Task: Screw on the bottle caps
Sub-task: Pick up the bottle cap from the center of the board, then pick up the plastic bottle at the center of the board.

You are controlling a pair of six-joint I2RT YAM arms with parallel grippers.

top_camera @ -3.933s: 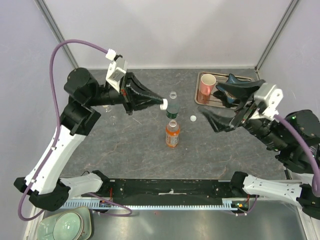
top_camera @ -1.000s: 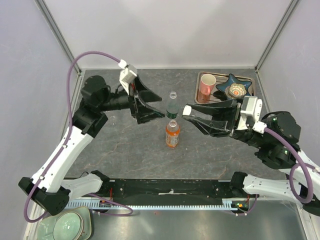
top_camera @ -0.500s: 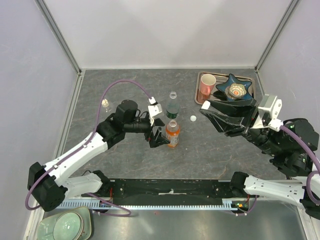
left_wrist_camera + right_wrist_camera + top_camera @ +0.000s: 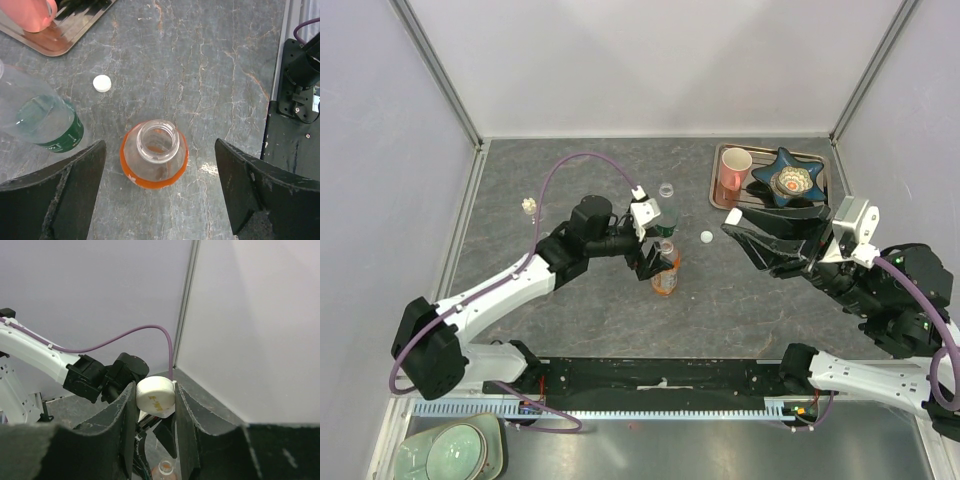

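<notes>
Orange bottle (image 4: 155,161) upright, uncapped

Near bottle (image 4: 665,281), second bottle (image 4: 666,217) behind, loose cap (image 4: 706,237) to their right, mug (image 4: 732,172) on tray (image 4: 718,182) (far right)

A pink ceramic mug (image 4: 732,173) and a blue star-shaped dish (image 4: 787,180) sit on a rectangular metal tray (image 4: 757,196) on the grey marbled tabletop (image 4: 570,170).

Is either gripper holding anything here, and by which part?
The right gripper pinches a white bottle cap between its fingers, by opposite sides. The left gripper stands open around the uncapped orange bottle, holding nothing.
</notes>
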